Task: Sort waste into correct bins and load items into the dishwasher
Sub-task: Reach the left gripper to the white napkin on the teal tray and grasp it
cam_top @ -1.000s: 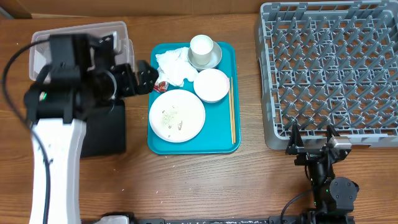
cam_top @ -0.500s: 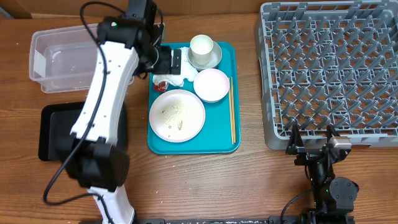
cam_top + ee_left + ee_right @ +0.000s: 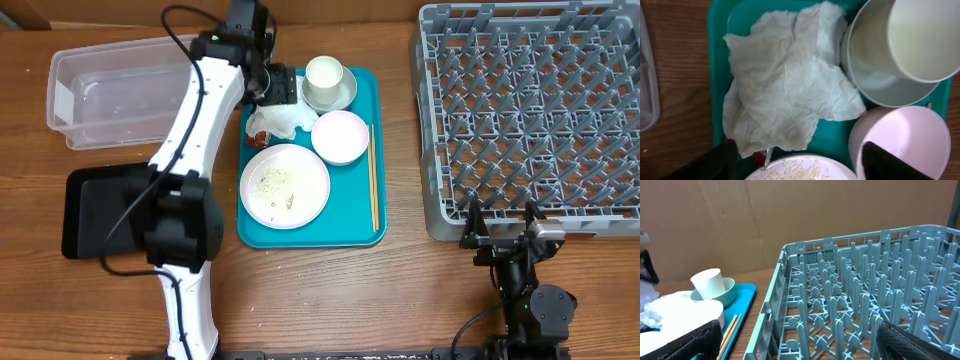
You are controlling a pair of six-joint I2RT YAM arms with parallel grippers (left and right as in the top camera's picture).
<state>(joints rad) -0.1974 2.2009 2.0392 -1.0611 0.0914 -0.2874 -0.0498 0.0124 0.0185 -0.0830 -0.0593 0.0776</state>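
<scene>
Napkin (image 3: 785,95) on teal tray (image 3: 717,60); left end effector (image 3: 799,149) spread above.

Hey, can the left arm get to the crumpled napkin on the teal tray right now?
Probably yes. The left tool hangs open right above the napkin, whose top lies bare. The cup and saucer crowd one edge of it, so room to close looks tight on that side.

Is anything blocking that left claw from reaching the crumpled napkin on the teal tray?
Nothing visible does. The left gripper hangs open right over the napkin, with only air between; the cup stands beside it, not across the path.
</scene>
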